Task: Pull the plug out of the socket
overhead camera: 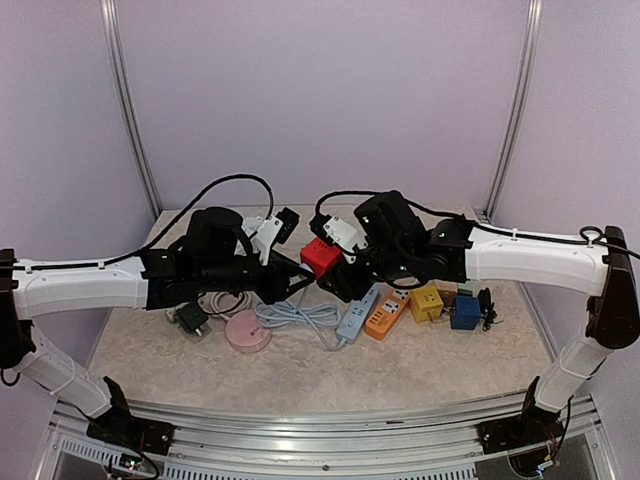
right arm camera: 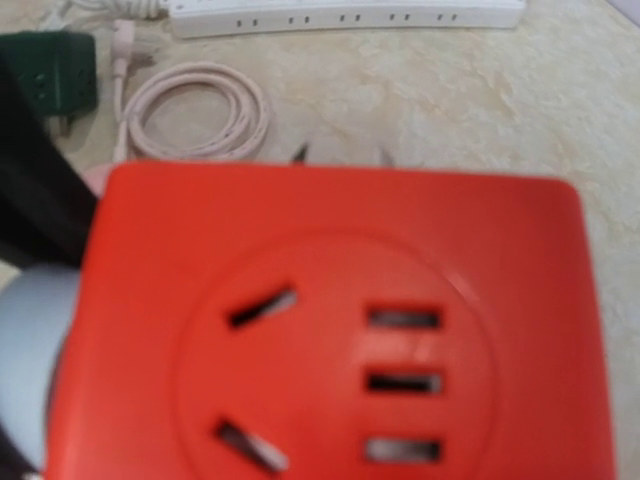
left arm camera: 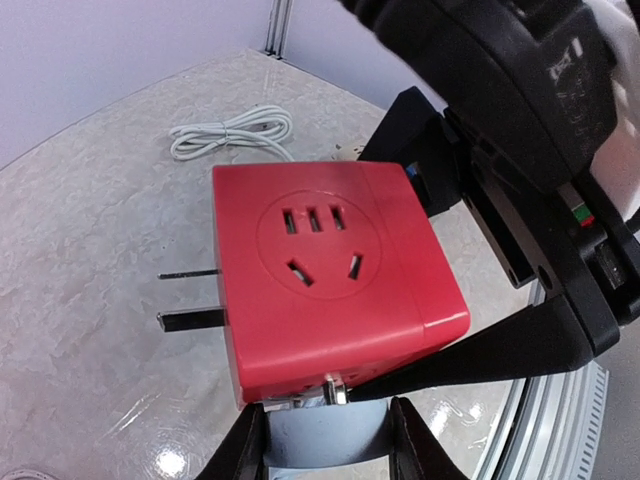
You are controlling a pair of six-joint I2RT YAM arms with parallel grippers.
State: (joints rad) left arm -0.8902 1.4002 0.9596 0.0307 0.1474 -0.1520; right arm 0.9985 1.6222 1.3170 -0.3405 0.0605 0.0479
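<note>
A red cube-shaped plastic socket adapter (overhead camera: pixel 321 257) (left arm camera: pixel 330 280) (right arm camera: pixel 340 320) hangs in the air between the two arms, above the marbled beige table top (overhead camera: pixel 420 370). The right gripper (overhead camera: pixel 336 275) grasps it — in the left wrist view its black fingers (left arm camera: pixel 500 350) press on opposite sides of the cube. The cube's round socket face looks up at both wrist cameras, and two flat metal prongs (left arm camera: pixel 190 300) jut from one side, touching nothing.

The left gripper (left arm camera: pixel 325 432) is clenched on a grey-blue rounded plug (left arm camera: pixel 320 440) (right arm camera: pixel 25 340) that sits against the cube's near lower side. A small metal piece shows at the seam; whether the plug is fully seated I cannot tell.

On the table beneath lie a coiled pale cable (right arm camera: pixel 195 110), a dark green adapter (overhead camera: pixel 190 318) (right arm camera: pixel 50 80), a pink round disc (overhead camera: pixel 247 331), a pale power strip (overhead camera: pixel 357 313), an orange power strip (overhead camera: pixel 385 318), a yellow cube (overhead camera: pixel 426 302) and a blue cube (overhead camera: pixel 465 312) — all apart from the grippers.
</note>
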